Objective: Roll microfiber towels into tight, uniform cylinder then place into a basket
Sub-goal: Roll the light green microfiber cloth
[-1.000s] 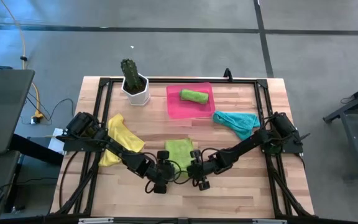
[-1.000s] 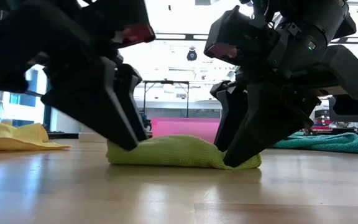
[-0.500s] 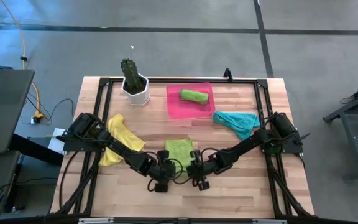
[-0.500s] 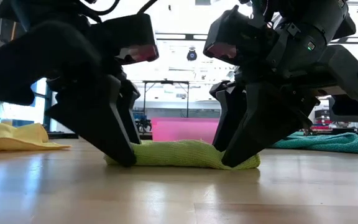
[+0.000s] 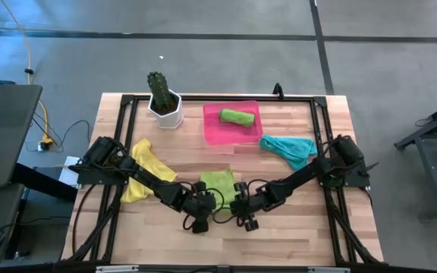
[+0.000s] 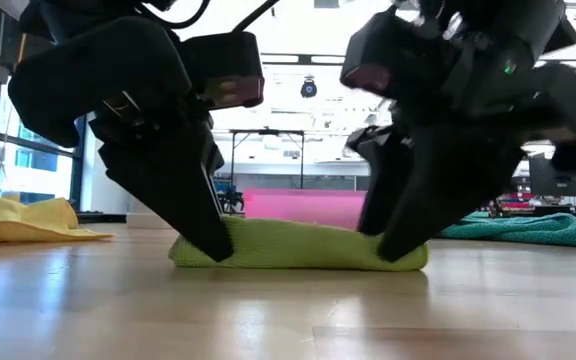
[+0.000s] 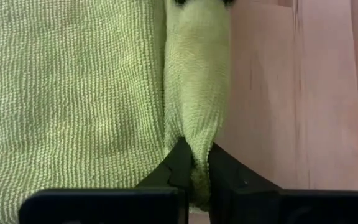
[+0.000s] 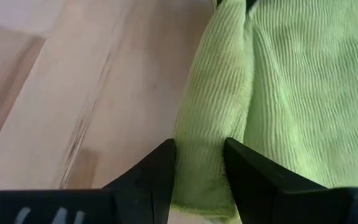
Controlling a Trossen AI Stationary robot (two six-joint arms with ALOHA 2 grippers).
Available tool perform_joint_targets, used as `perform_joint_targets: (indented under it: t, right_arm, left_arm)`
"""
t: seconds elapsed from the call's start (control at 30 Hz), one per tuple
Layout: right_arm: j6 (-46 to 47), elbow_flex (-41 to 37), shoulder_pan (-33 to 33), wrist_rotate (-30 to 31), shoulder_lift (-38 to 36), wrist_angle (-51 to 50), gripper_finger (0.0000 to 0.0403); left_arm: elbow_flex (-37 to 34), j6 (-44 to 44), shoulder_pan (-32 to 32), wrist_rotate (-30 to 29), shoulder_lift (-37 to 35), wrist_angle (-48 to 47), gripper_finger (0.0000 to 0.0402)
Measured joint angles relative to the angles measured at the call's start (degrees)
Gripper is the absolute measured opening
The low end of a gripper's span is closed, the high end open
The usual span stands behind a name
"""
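A: How is the lime green towel (image 5: 217, 183) expected to handle?

B: It is judged soft, light and floppy; it lies near the front of the tabletop (image 5: 294, 227), its front edge turned into a short roll. That roll is pinched at one end by the left pincer (image 7: 194, 167), while the right pincer (image 8: 199, 163) is still part open around the other.

A: And the basket (image 5: 212, 130)?

B: One rolled green towel (image 5: 235, 116) is held in it.
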Motion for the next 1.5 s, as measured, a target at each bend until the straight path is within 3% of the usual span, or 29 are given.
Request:
perform_joint_targets:
  t: [0.23,0.4,0.77,1.03,1.5]
  right_arm:
    - [-2.4,0.0,2.0,0.2,-7.3,-2.2,0.0134]
    - [-6.9,0.1,5.5,3.5,-5.1,1.7,0.0134]
    - [-5.1,0.1,6.4,13.6,-0.4,1.8,0.0134]
    - [-5.1,0.2,6.4,13.4,0.6,0.4,0.0134]
    - [-3.5,0.2,9.2,14.3,-3.3,-0.8,0.0134]
  left_arm:
    - [-0.1,0.1,0.1,0.5,0.0,0.4,0.0023]
    - [-0.1,0.0,1.1,2.6,0.0,0.6,0.0017]
    - [-0.3,0.1,1.3,6.8,0.2,5.3,0.0020]
    - [-0.2,-5.5,2.2,11.0,0.2,5.6,0.0019]
    - [-0.2,-5.4,3.9,13.2,0.2,5.5,0.0019]
